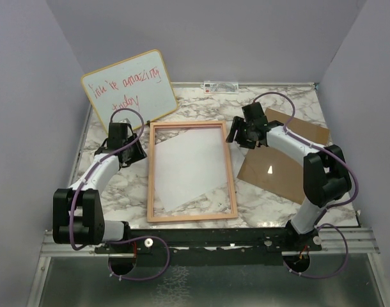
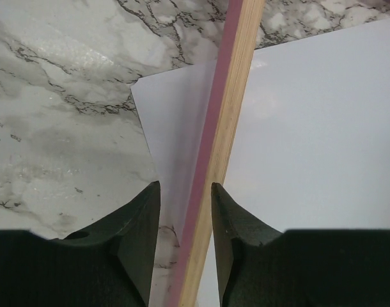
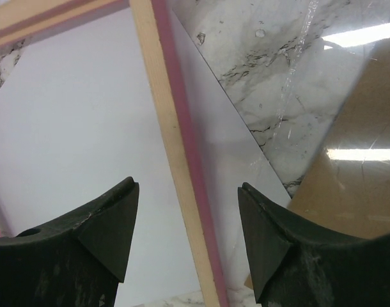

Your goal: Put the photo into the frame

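The frame lies flat mid-table, long side running away from me. The photo lies white side up under it, skewed, so its corners poke out past both long rails. My left gripper is at the frame's left rail. In the left wrist view its fingers straddle that rail with a narrow gap, above the photo. My right gripper is at the right rail near the far corner. It is partly open astride the rail, over the photo.
The brown backing board lies right of the frame, under my right arm, and shows in the right wrist view with glare on it. A yellow-edged whiteboard with red writing leans at the back left. Walls enclose the marble table.
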Controlling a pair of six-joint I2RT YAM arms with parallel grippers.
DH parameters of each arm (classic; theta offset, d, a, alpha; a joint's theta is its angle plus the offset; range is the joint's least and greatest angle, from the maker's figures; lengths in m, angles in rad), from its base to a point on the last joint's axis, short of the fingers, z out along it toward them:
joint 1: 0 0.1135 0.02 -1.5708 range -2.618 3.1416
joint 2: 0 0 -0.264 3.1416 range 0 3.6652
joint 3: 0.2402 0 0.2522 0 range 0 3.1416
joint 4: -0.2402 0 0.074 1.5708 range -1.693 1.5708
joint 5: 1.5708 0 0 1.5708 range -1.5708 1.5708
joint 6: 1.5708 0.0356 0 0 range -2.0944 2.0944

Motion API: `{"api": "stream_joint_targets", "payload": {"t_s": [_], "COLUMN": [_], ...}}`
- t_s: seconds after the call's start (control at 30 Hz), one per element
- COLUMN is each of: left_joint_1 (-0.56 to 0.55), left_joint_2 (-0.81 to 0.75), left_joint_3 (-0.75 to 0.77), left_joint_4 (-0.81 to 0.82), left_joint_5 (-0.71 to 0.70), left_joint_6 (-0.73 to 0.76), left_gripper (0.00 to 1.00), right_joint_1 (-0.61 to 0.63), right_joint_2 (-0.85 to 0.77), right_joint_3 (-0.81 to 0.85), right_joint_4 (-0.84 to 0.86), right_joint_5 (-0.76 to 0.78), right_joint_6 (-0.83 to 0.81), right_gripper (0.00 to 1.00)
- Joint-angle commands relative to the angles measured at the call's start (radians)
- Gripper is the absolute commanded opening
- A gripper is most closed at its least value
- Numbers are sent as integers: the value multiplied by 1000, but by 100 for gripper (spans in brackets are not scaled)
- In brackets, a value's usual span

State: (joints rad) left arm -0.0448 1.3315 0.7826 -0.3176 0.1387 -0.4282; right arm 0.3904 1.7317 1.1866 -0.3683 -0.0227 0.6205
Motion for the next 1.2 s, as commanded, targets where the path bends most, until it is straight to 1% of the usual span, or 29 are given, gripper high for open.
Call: {"api": "stream_joint_targets", "payload": {"t_s": [0.0, 0.13, 0.2, 0.33, 0.43, 0.5, 0.63, 0.73, 0.8, 0.93, 1.17], "left_joint_1": [8, 8, 8, 8, 8, 8, 8, 9, 13, 30, 36], "left_joint_2": [17, 7, 11, 46, 89, 127, 186, 228, 265, 346, 407], "left_joint_3": [30, 67, 73, 71, 79, 99, 142, 161, 181, 230, 255], "left_joint_4": [-27, -28, -28, -17, 13, 27, 40, 89, 117, 157, 209], "left_joint_5": [-48, 34, 39, 36, 18, -38, -244, -344, -401, -468, -584], "left_joint_6": [51, 54, 59, 61, 33, 12, -34, -38, -37, -59, -108], "left_gripper": [40, 48, 51, 56, 57, 56, 56, 56, 54, 49, 49], "right_joint_1": [-7, -8, -8, -8, -8, -7, -8, -7, -7, -8, -8], "right_joint_2": [-29, -49, -48, -31, -26, -20, -14, -18, -22, -25, -13], "right_joint_3": [23, 34, 36, 44, 38, 38, 36, 28, 21, 9, 14], "right_joint_4": [-48, -54, -50, -53, -44, -40, -42, -36, -30, -20, -14], "right_joint_5": [20, 66, 68, 4, -53, -83, -111, -117, -121, -129, -129], "right_joint_6": [-24, -32, -38, -54, -65, -74, -80, -79, -75, -69, -64], "right_gripper": [68, 68, 68, 68, 68, 68, 68, 67, 67, 67, 66]}}
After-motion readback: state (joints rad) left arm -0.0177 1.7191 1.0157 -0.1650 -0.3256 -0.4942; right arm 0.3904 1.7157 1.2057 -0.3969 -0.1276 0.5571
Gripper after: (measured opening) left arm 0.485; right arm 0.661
